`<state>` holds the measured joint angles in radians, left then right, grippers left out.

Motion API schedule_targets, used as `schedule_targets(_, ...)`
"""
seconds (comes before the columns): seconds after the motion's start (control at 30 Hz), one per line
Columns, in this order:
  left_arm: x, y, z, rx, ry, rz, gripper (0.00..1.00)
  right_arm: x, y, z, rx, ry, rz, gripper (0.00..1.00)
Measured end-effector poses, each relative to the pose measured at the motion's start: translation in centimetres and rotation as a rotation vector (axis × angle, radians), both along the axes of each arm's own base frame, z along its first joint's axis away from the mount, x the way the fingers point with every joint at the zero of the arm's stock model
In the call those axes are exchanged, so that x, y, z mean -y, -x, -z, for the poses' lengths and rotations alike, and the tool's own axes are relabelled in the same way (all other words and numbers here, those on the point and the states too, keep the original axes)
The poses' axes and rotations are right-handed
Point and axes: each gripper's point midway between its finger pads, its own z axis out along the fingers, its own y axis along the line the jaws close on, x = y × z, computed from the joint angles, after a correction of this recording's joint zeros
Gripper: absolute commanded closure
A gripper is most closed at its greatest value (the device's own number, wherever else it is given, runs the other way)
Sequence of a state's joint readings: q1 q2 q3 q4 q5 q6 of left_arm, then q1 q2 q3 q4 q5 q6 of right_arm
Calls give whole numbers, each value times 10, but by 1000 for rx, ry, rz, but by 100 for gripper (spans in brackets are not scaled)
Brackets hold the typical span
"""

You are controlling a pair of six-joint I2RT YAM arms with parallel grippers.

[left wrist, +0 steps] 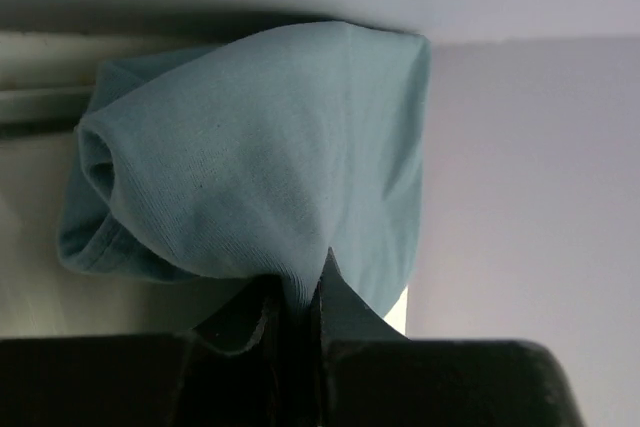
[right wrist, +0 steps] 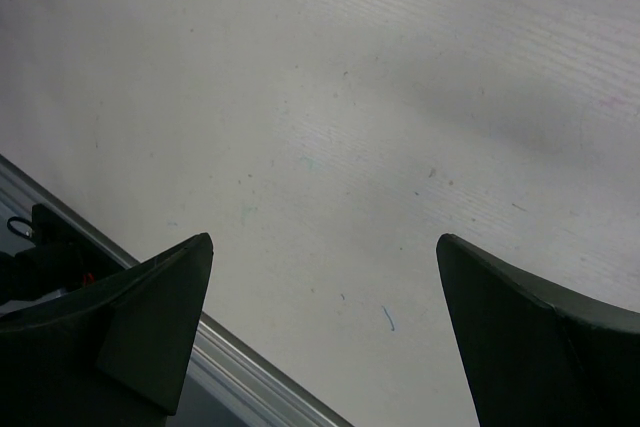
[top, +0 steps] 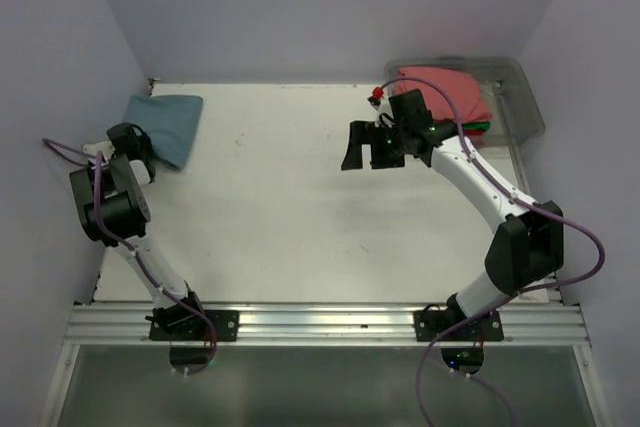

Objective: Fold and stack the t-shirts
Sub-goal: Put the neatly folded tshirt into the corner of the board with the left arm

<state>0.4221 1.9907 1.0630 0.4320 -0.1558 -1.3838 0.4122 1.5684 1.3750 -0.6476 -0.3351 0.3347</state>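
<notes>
**A:** ok so what's the layout here?

**B:** big white table, with a clear plastic bin at the far right corner. there's a salmon-pink tee heaped in it, plus a sliver of green tee peeking out at its near edge.

**A:** and the blue one?

**B:** the slate-blue tee is lying folded at the far left of the table. the left gripper is pinched tight on its near edge, and the wrist cam shows cloth bunched between the fingers.

**A:** right arm?

**B:** the right gripper hangs over bare table right of middle, jaws spread wide, nothing in them.
</notes>
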Motion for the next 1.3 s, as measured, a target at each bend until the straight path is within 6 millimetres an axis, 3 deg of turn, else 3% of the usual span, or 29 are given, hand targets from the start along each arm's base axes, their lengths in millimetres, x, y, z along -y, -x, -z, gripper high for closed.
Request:
schedule_targets(0.1, -14, 5, -10, 20, -36, -59, 100, -3, -2, 6, -20, 2, -9, 1)
schedule_targets(0.2, -20, 1, -6, 23, -47, -76, 100, -5, -2, 7, -30, -2, -18, 1)
schedule_targets(0.43, -39, -48, 16, 54, -59, -85, 100, -7, 0, 5, -30, -3, -24, 1)
schedule_targets(0.63, -36, -77, 18, 73, -63, -75, 100, -7, 0, 5, -32, -2, -24, 1)
schedule_targets(0.93, -28, -78, 18, 80, -62, -63, 100, -9, 1, 6, -31, -3, -29, 1)
schedule_targets(1.0, -27, -79, 17, 85, -62, -59, 88, -9, 2, 7, -32, -2, -32, 1)
schedule_targets(1.03, -25, -79, 17, 85, -62, -57, 80, -9, 2, 9, -34, -1, -32, 1)
schedule_targets(1.07, -23, -79, 16, 88, -61, -52, 62, -10, 4, 10, -37, 1, -35, 1)
schedule_targets(1.2, -9, -76, 14, 90, -42, -20, 38, -8, 10, 14, -43, 4, -37, 1)
schedule_targets(1.23, -5, -75, 12, 94, -35, -8, 29, -8, 11, 15, -43, 3, -38, 1)
schedule_targets(1.27, 0, -75, 9, 96, -30, 3, 14, -7, 12, 15, -42, 3, -38, 1)
schedule_targets(1.3, 5, -74, 5, 98, -30, 16, 8, -7, 13, 15, -41, 2, -38, 1)
